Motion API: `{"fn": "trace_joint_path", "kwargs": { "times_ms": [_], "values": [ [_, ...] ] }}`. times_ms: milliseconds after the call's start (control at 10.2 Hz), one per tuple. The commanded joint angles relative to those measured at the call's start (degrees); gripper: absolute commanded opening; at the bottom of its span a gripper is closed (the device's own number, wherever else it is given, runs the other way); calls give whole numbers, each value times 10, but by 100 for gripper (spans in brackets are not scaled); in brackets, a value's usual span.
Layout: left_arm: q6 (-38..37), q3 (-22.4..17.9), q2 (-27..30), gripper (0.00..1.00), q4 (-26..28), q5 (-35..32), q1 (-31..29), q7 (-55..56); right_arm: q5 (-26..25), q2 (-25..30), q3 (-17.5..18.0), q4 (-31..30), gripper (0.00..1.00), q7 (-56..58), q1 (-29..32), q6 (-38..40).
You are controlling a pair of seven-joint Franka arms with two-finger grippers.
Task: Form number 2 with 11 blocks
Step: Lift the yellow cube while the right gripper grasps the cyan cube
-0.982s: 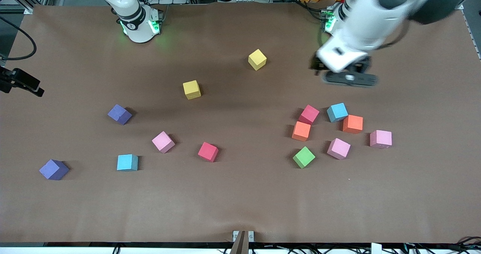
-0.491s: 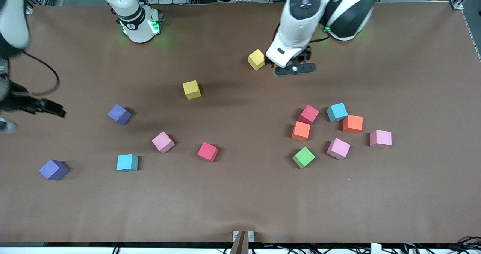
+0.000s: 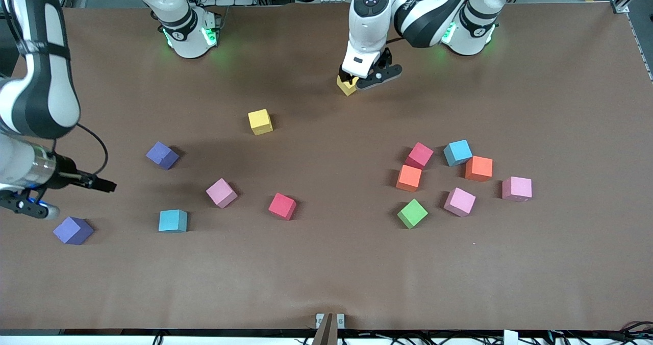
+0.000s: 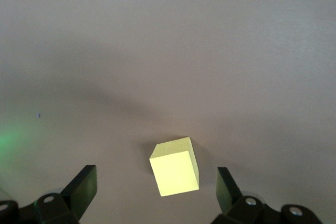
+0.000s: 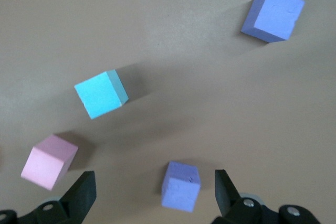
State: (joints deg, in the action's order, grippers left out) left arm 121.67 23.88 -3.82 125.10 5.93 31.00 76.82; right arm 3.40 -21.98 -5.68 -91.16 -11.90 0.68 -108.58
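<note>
Brown table covering (image 3: pixel 326 263) carries the blocks (image 3: pixel 282 205) scattered and separate; no digit is formed. Left gripper (image 4: pixel 156 192) hangs over the yellow block (image 4: pixel 175 167), fingers wide. Right gripper (image 5: pixel 152 195), fingers wide, hangs over a purple block (image 5: pixel 181 185) at the right arm's end.

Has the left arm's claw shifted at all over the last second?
Yes. The left gripper swept toward the right arm's end of the table, from above the blue cube to the small yellow cube, jaws open.

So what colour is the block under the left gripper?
Yellow block, between the open left gripper fingers; clearest in the left wrist view.
</note>
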Motion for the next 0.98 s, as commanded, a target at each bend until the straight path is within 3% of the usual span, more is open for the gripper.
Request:
{"fn": "trace_joint_path", "kwargs": {
  "times_ms": [0,294,491,883],
  "values": [
    [61,-2,-3,100,37,70,12,61,3,-42,1,22,100,-1,0,-38],
    [174,20,-6,100,113,76,15,76,1,-116,1,104,100,35,-39,-41],
    [175,21,-35,100,111,77,19,79,2,-151,1,131,100,36,-65,-61],
    [207,21,-53,100,110,76,25,87,6,-188,1,130,100,35,-75,-107]
  ]
}}
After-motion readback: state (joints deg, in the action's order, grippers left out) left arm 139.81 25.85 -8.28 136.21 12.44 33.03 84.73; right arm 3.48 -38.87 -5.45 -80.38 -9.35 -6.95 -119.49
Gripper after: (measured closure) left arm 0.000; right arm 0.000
